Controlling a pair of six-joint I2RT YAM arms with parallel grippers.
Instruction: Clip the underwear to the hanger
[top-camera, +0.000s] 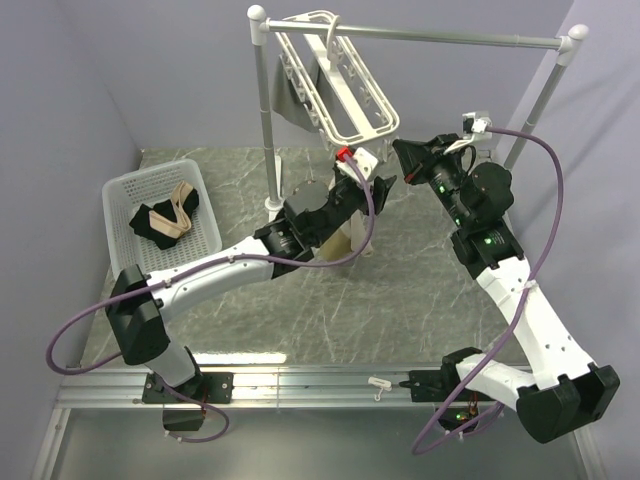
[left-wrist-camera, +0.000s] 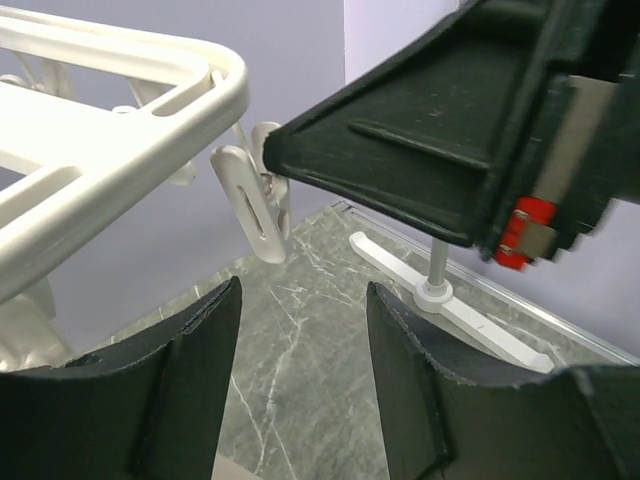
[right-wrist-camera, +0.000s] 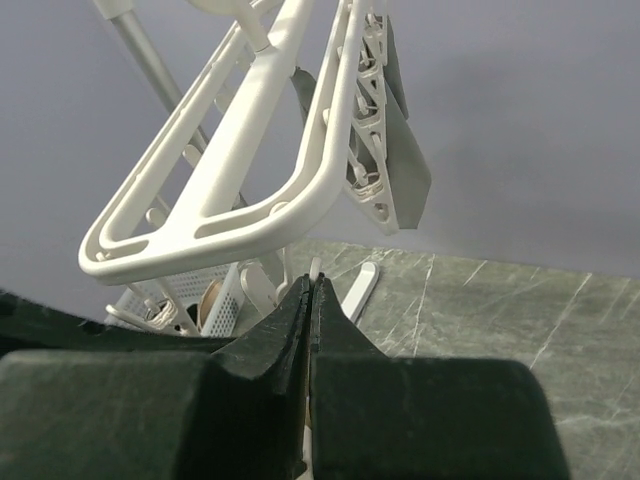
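The white hanger (top-camera: 350, 90) hangs from the rail at top centre; it also shows in the left wrist view (left-wrist-camera: 120, 130) and the right wrist view (right-wrist-camera: 230, 220). A strip of the tan underwear (top-camera: 343, 247) hangs below the hanger's near end, mostly hidden by my left arm. My left gripper (top-camera: 372, 185) is open and empty just under the hanger's near corner, jaws apart (left-wrist-camera: 300, 300), close to a dangling clip (left-wrist-camera: 250, 200). My right gripper (top-camera: 402, 152) is shut (right-wrist-camera: 312, 280); a white clip tip (right-wrist-camera: 315, 264) pokes out past its fingertips.
The silver rail stand (top-camera: 265, 130) has a white foot (left-wrist-camera: 480, 320). A grey garment (top-camera: 285, 95) hangs at the hanger's far end. A white basket (top-camera: 120, 190) at left holds black and beige cloth (top-camera: 170, 220). A loose clip (top-camera: 378, 383) lies by the arm bases.
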